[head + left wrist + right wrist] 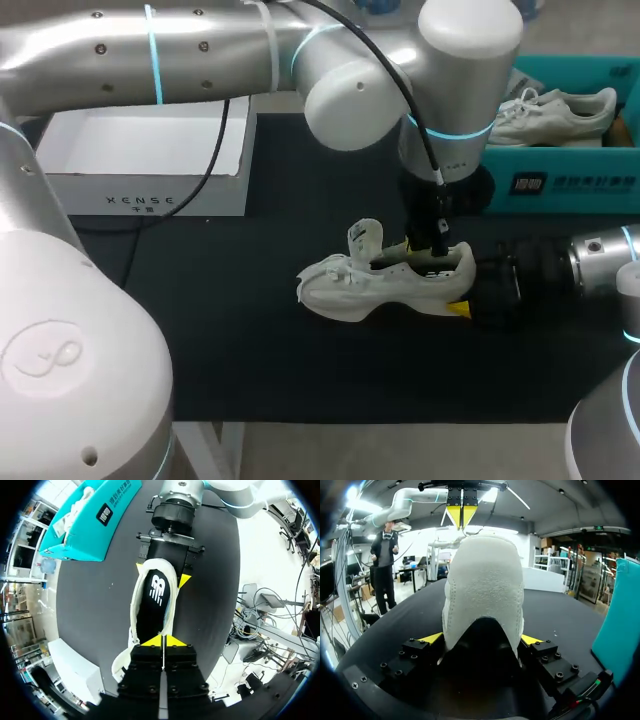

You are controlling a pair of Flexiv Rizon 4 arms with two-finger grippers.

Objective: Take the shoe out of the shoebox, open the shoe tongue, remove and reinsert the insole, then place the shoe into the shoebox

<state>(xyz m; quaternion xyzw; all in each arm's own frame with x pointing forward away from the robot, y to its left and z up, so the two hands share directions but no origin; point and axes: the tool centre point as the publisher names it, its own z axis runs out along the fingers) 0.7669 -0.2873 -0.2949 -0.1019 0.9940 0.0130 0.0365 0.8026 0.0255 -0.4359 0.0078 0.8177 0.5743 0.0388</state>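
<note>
On mat [250,340], shoe [380,285] heel clamped by right gripper [482,639]; left gripper [162,640] closed over insole [157,592].

The shoe [380,282] is white, its insole [156,597] black with a white logo, the table [250,330] black.
</note>
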